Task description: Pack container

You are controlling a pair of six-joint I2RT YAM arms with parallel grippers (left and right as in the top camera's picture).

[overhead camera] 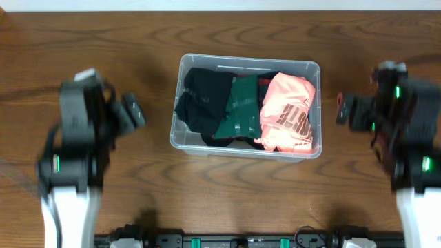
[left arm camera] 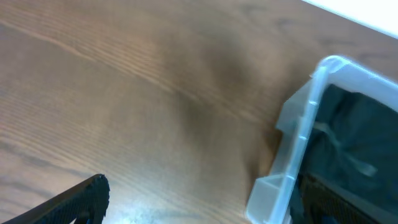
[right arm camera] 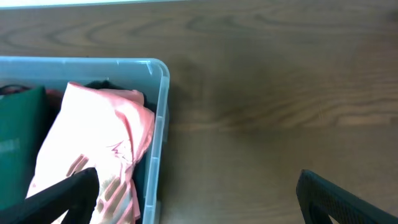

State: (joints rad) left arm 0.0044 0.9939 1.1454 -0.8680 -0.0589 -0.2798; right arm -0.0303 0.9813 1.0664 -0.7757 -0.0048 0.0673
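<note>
The clear plastic container [overhead camera: 313,69] stands mid-table and holds three folded garments: a black one [overhead camera: 201,100], a dark green one [overhead camera: 240,107] and a pink one [overhead camera: 291,114]. My left gripper [overhead camera: 132,111] is to the left of the container, apart from it, open and empty. My right gripper [overhead camera: 344,109] is to its right, open and empty. The left wrist view shows the container's corner [left arm camera: 298,137] with dark cloth inside. The right wrist view shows the container's rim [right arm camera: 158,118], the pink garment [right arm camera: 93,149] and the green one [right arm camera: 18,143].
The wooden table [overhead camera: 227,34] surrounds the container. A black rail with green fittings [overhead camera: 234,241] runs along the front edge between the arm bases.
</note>
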